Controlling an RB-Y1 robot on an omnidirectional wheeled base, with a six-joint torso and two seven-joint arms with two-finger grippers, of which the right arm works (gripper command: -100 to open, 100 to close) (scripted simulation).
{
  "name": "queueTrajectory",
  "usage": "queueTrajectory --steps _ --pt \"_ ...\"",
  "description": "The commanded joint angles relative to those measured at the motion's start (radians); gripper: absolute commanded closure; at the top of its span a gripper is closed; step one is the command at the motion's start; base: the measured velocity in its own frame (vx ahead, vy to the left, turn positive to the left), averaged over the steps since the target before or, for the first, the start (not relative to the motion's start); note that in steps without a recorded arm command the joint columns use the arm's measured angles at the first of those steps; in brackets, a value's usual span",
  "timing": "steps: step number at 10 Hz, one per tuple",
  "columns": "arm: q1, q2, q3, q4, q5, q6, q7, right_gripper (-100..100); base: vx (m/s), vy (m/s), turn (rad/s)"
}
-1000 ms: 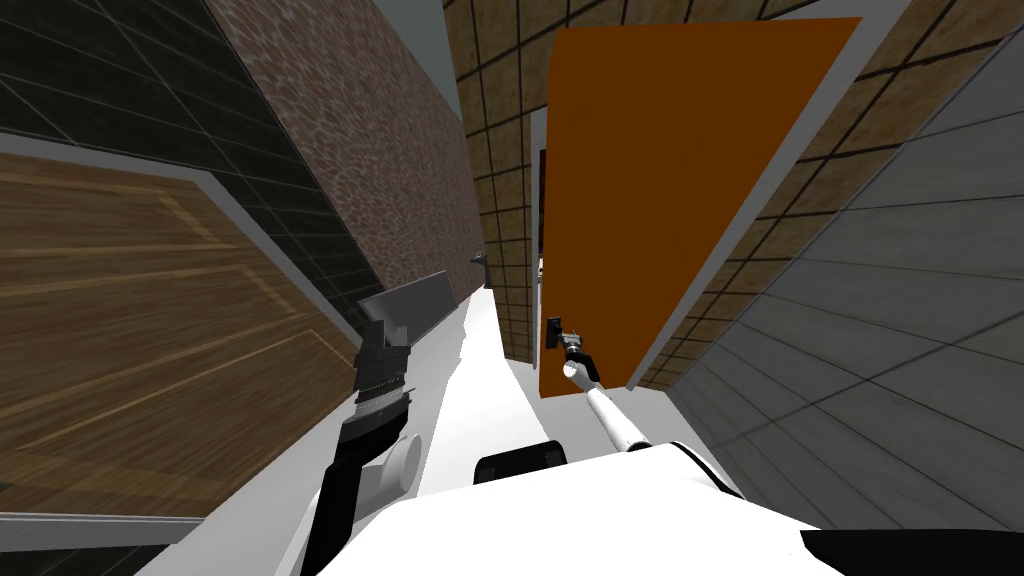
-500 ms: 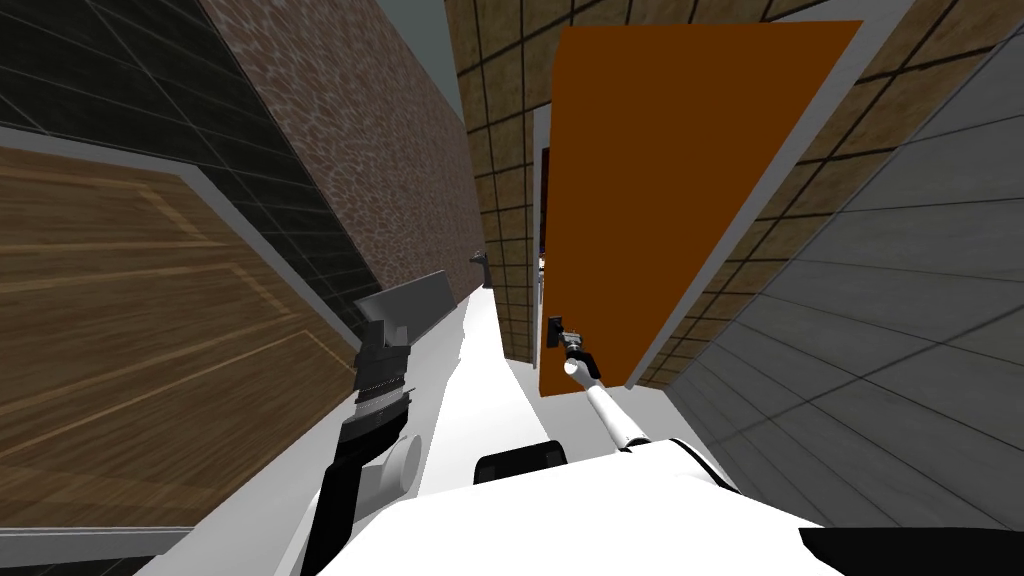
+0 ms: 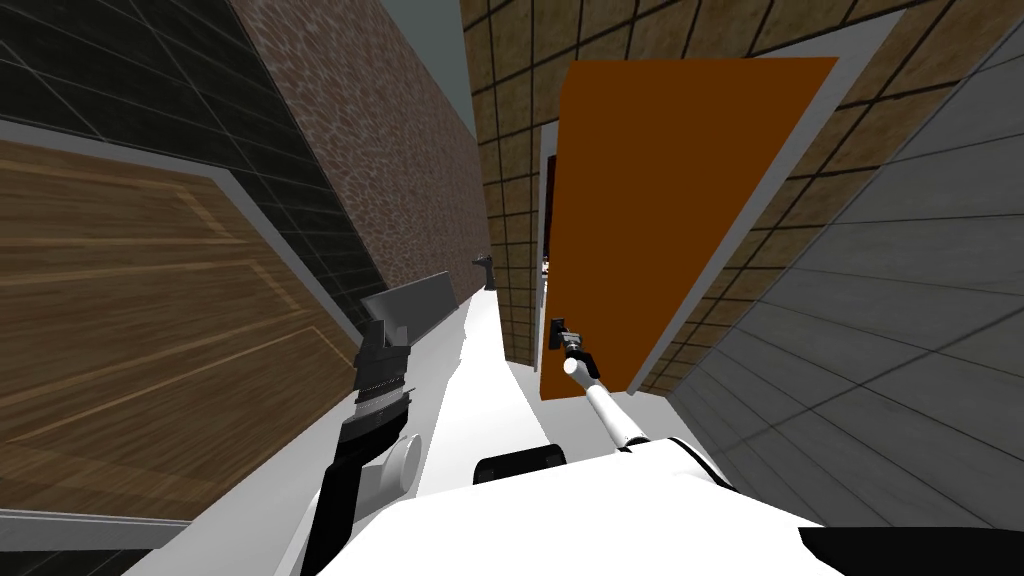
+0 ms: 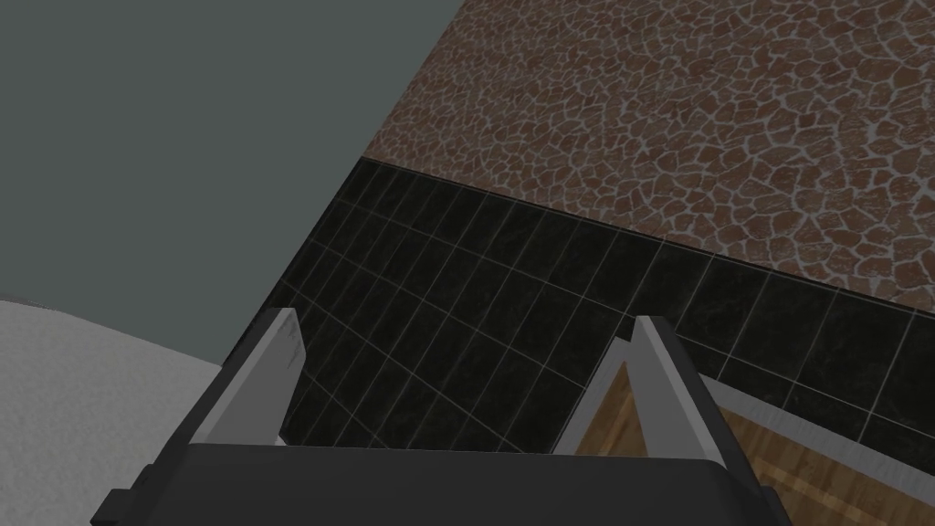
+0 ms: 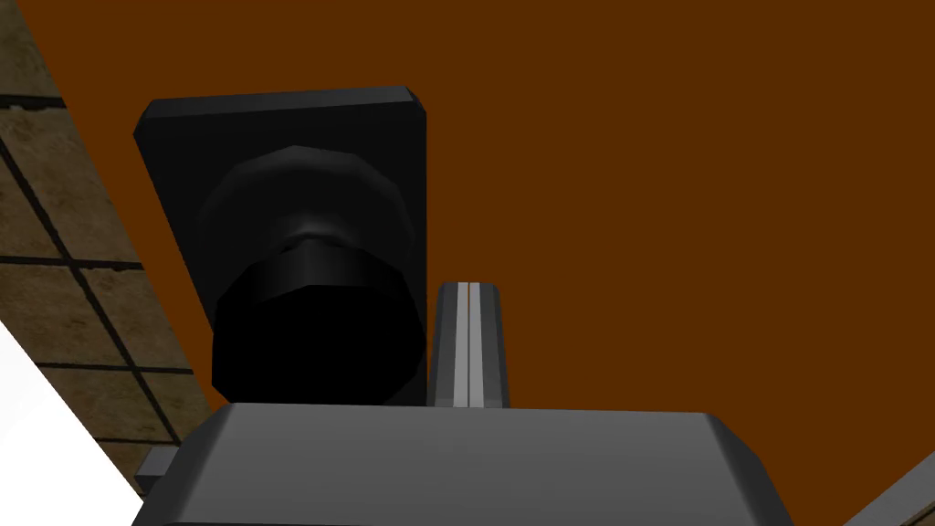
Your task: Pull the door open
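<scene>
Worryingly, the right end effector point(image 5: 467, 290) has its fingers pressed together, empty, beside the black knob point(image 5: 315, 333). A pull could slip off the orange door point(image 3: 660, 220). Meanwhile the left end effector point(image 4: 466, 320) stands spread wide.

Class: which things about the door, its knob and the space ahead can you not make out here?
The knob: right wrist view, its lower part is hidden by the right tool's dark body; whether that tool touches it is unclear.
Behind the door: head view, the door itself covers it, bar a thin slit.
The small dark thing far ahead: head view, too small to name.
</scene>
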Motion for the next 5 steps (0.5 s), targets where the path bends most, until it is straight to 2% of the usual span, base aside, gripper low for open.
queueTrajectory --steps 1,2,4,5 --pt "-0.001 0.002 0.002 -0.001 0.000 0.001 0.000 100 0.000 0.000 0.000" --pt "0.012 0.004 0.031 -0.020 0.008 0.000 -0.010 -100 -0.063 -0.006 -0.050" --pt "0.025 0.008 0.064 -0.040 0.016 0.001 -0.020 -100 -0.099 -0.036 -0.071" --pt "0.025 0.008 0.064 -0.040 0.016 0.001 -0.020 -100 -0.069 -0.035 -0.015"
